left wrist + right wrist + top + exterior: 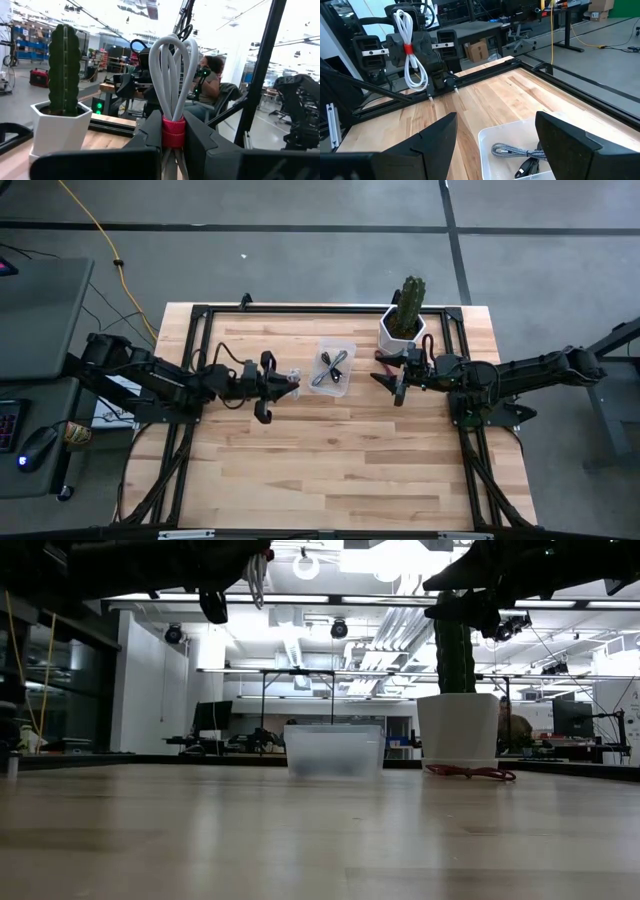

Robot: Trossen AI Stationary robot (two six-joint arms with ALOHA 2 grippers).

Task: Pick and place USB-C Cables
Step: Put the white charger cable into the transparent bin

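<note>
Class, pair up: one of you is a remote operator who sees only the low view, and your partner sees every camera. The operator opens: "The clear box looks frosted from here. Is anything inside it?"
Observer: Yes. The right wrist view shows a grey braided cable and a black cable lying in the clear box.
Operator: Does the left hand hold anything?
Observer: The left hand grips a whitish cable bound with a red tie.
Operator: And the right hand?
Observer: The right hand is open and empty, beside the box near the plant pot.
</note>
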